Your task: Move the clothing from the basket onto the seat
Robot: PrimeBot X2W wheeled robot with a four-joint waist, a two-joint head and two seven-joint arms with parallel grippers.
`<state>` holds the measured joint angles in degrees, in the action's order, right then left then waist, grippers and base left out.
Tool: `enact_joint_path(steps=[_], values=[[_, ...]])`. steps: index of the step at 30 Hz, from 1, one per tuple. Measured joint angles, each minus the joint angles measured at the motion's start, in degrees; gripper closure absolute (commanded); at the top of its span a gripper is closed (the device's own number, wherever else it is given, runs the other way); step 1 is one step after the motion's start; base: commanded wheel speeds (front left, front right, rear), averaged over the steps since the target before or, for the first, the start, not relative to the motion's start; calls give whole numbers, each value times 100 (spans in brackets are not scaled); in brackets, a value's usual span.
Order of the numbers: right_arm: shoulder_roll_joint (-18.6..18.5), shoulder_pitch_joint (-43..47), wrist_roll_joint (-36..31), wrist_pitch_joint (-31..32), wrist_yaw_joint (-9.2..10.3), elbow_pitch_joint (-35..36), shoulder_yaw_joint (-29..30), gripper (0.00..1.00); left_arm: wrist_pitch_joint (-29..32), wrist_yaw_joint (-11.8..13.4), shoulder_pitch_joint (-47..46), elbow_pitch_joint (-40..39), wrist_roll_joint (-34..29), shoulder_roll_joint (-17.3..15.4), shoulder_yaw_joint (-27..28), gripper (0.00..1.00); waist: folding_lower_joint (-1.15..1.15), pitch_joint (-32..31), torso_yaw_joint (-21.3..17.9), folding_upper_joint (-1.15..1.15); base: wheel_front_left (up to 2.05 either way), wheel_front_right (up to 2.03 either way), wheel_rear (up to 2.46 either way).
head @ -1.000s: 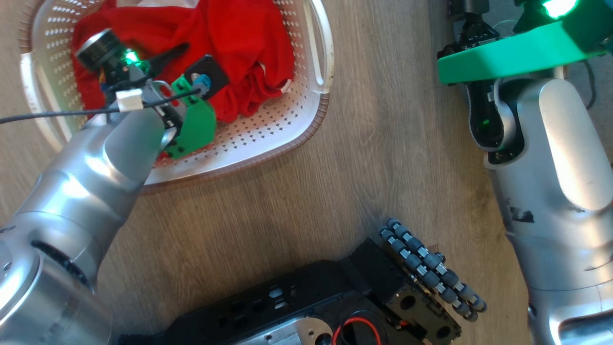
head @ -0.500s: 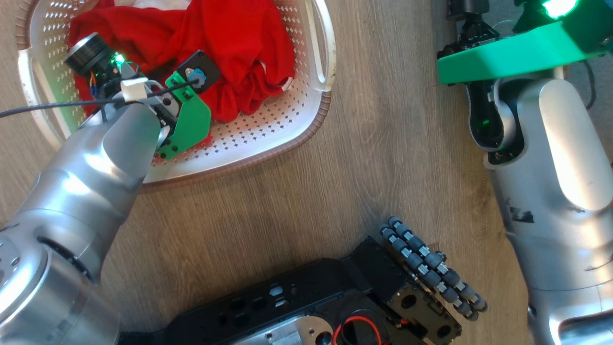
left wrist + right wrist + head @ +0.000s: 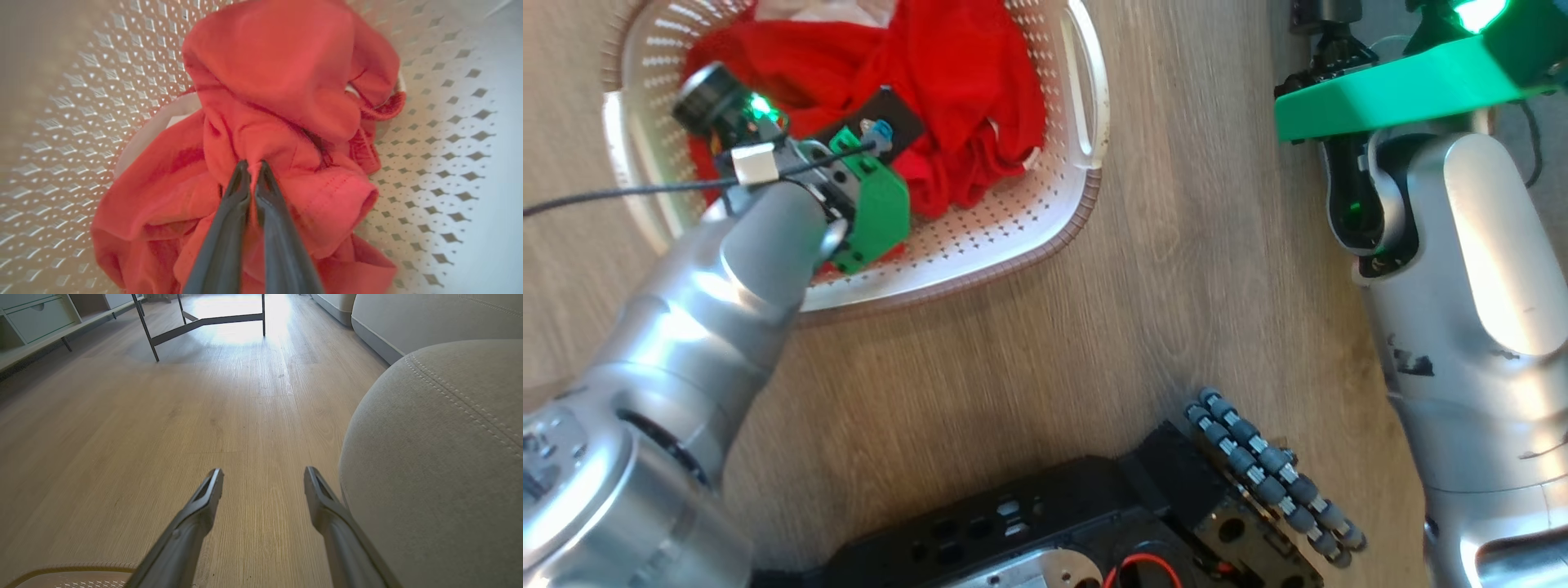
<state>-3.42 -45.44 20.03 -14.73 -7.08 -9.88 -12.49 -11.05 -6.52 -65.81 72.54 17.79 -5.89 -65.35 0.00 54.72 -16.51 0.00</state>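
Left hand [image 3: 253, 164] now pinching red clothing [image 3: 286, 81] in basket [image 3: 449, 122] — spread a second ago, right hand [image 3: 263, 471] spread

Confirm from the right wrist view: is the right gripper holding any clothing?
No, the right gripper stands open with bare floor between its fingers, beside the seat.

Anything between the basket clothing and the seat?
No obstacle visible: bare floor runs from the basket to the seat. The left gripper is shut on the clothing inside the basket; the open right gripper hangs over that gap.
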Motion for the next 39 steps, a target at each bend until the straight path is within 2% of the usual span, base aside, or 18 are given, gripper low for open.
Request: enact_joint_path(steps=[15, 19, 21, 24, 39], values=[[-1, 47, -412, -1, 0, -396, 75, 0, -323, -2, 469, -660, 565, 270, 356, 100, 0, -984, 491, 0, 0, 0, 0], [-3, 252, -509, 0, 0, -563, 102, 0, -324, 3, 737, -1162, 666, 278, 527, 100, 0, -1343, 649, 0, 0, 0, 0], [-4, 472, -600, 0, 0, -747, 127, 0, -324, 57, 1010, -1613, 712, 300, 703, 100, 0, -1728, 810, 0, 0, 0, 0], [-3, 617, -641, 0, 0, -870, 135, 0, -324, 59, 1261, -1861, 743, 305, 825, 100, 0, -2053, 919, 0, 0, 0, 0], [-3, 1478, -655, 0, 0, -1279, 147, 0, -325, 108, 2196, -2468, 754, 322, 1456, 100, -1, -3610, 1277, 0, 0, 0, 0]])
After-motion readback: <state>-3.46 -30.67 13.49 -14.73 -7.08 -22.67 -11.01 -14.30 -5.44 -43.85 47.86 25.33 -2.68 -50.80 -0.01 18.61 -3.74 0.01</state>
